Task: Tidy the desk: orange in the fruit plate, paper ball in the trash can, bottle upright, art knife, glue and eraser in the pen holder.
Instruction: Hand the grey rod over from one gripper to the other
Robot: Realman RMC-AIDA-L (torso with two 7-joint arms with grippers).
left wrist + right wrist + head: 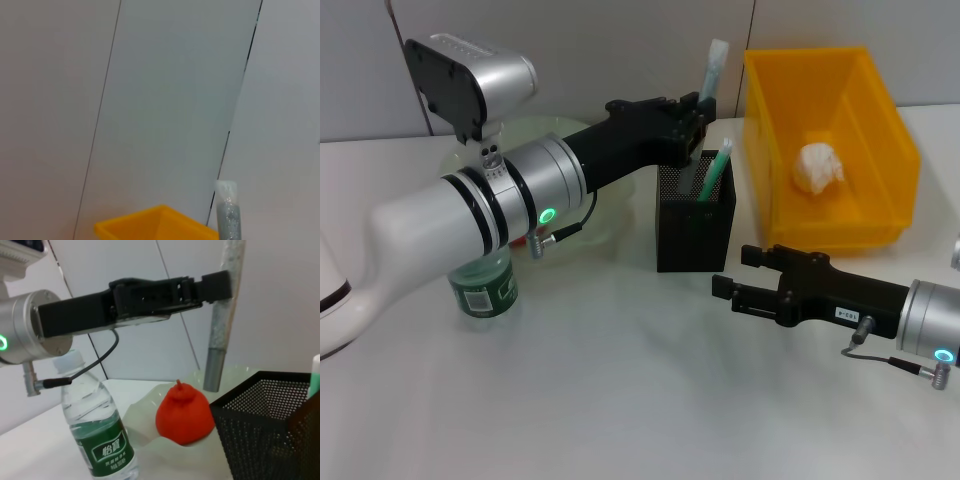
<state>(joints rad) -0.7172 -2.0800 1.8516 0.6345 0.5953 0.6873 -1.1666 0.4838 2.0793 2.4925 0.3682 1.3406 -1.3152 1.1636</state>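
Nearest the camera, toward the tabletop's (620, 400) front edge, the big white left arm is seen at the left side, and a water bottle (485, 287) is stood upright just behind it, its green label showing. In the right wrist view the same bottle (97, 432) is seen capped and vertical. Behind it, toward the back edge, the pale fruit plate (605, 215) is laid out, and the orange (182, 412) is seen resting in it (145, 412) through the right wrist camera; from the head camera the orange is hidden by the arm.

Moving right, the left tool (695, 125) is held above the black mesh pen holder (692, 232), clamped on a grey glitter glue stick (712, 70) kept upright, its lower end just over the holder's rim (265, 405). A green-tipped item (718, 170) is already stood inside the holder.

Further right, the right tool (740, 275) is parked low near the holder's front corner, its two fingers spread apart with nothing between them.

At the right back corner, the yellow trash can (880, 130) is seen with the white paper ball (817, 166) lying inside.
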